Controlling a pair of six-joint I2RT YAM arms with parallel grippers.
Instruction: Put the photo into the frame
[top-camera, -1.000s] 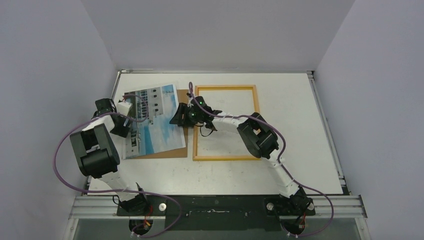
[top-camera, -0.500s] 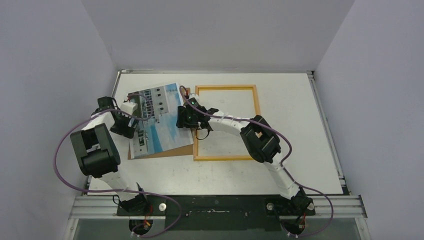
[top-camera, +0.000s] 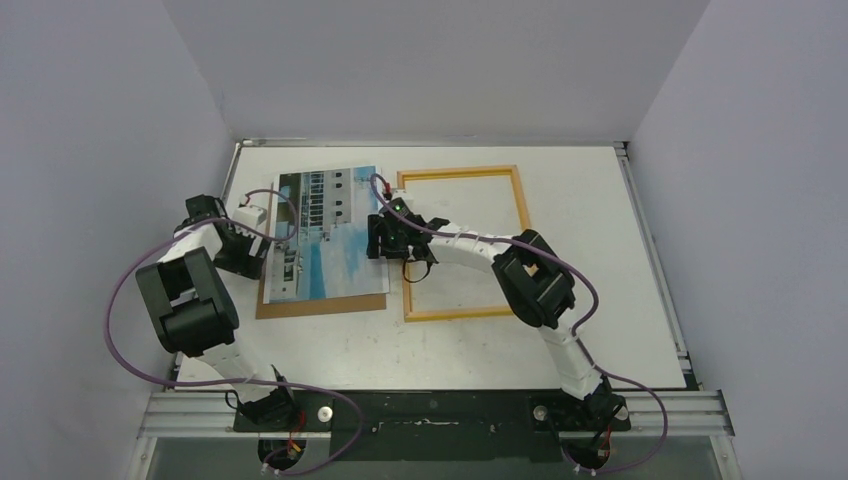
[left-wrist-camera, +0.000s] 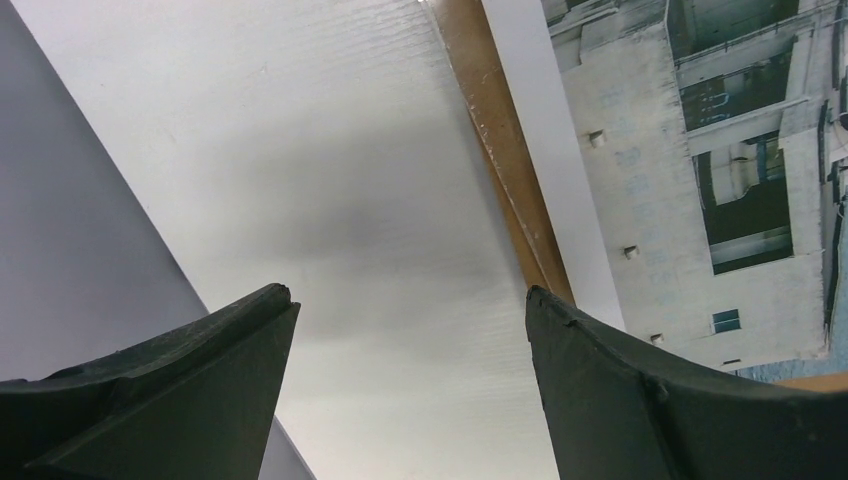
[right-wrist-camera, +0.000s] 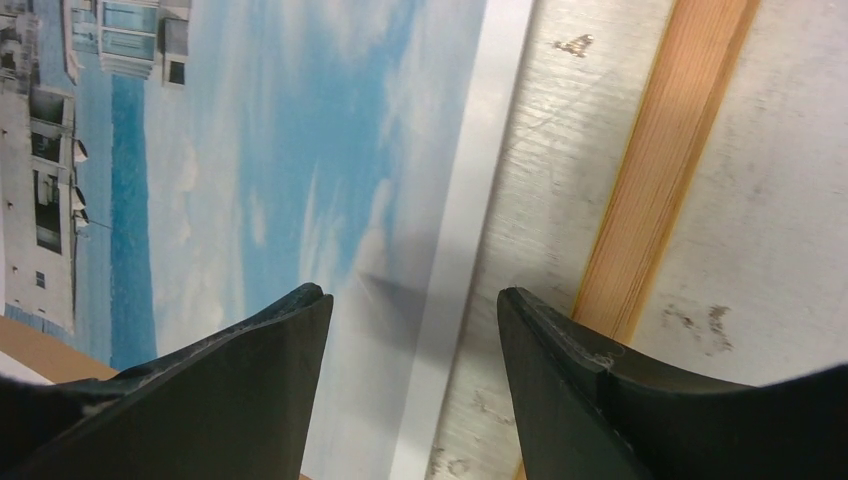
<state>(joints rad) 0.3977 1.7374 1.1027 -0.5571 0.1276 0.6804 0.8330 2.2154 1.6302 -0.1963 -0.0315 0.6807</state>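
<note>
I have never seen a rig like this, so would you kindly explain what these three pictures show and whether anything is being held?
These are two robot arms bolted at the near edge of a white table. The wide picture comes from a fixed camera above and behind them. The other two come from a camera on each wrist, so the dark wedges at the bottom are that arm's own fingers. On the table lies the photo of a white building, resting on a brown backing board. The frame lies flat beside it on the right, with nothing inside it. The left hand is open by the board's left edge, and the right hand is open over the photo's right border. Neither holds anything.
</note>
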